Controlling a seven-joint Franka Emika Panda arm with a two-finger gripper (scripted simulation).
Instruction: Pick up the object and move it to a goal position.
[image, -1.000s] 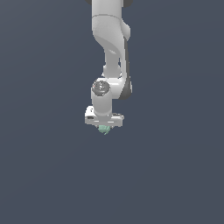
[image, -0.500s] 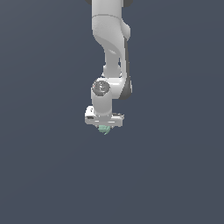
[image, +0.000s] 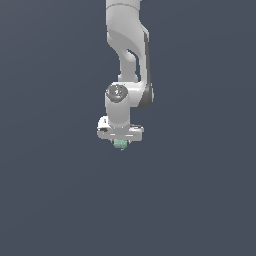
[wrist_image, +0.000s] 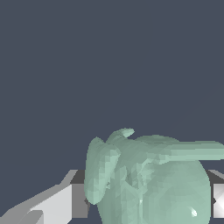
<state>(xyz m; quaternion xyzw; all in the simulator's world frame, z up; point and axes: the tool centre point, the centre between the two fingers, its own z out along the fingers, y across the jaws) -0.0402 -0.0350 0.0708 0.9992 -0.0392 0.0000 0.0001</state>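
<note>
Where arm points down, tool (image: 120, 144) apparently pinches mint-green object (image: 120, 145).

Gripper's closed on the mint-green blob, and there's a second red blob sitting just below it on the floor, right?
Not quite. The gripper does sit closed around the mint-green blob, but no red blob is there: the exterior view shows only plain dark ground below it, and the wrist view shows just the mint-green blob between the fingers.
</note>
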